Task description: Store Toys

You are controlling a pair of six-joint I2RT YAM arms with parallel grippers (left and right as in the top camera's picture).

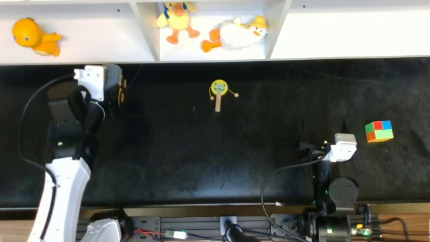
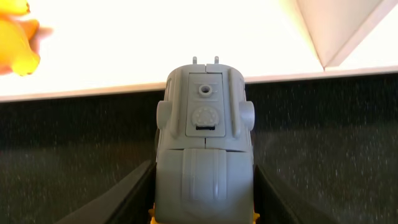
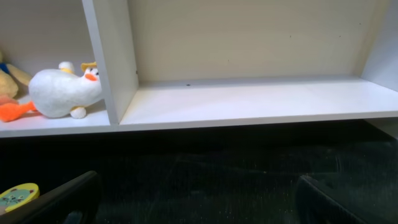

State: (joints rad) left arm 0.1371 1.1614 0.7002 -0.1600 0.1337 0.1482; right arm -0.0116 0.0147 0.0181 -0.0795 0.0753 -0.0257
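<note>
Black counter (image 1: 168,154) fronting a white shelf (image 1: 336,40) with three toy ducks (image 1: 235,35); one yellow rattle (image 1: 219,89), one multicoloured cube (image 1: 379,131). Left tool (image 2: 205,165) clamps one grey plastic toy (image 2: 205,112); right tool (image 3: 199,180) gapes empty.

Toy (image 1: 120,87) (in left gripper (image 1: 109,87)) near shelf (image 1: 101,42)

We see a grey toy (image 2: 205,149) (yellow beneath) clamped in the left gripper (image 1: 111,86) at nine o'clock, a rattle (image 1: 219,90) flat near centre, a cube (image 1: 378,131) at three; shelved, an orange duck (image 1: 35,36) at ten, a yellow duck (image 1: 177,20) and a white duck (image 1: 236,35) at twelve.
</note>
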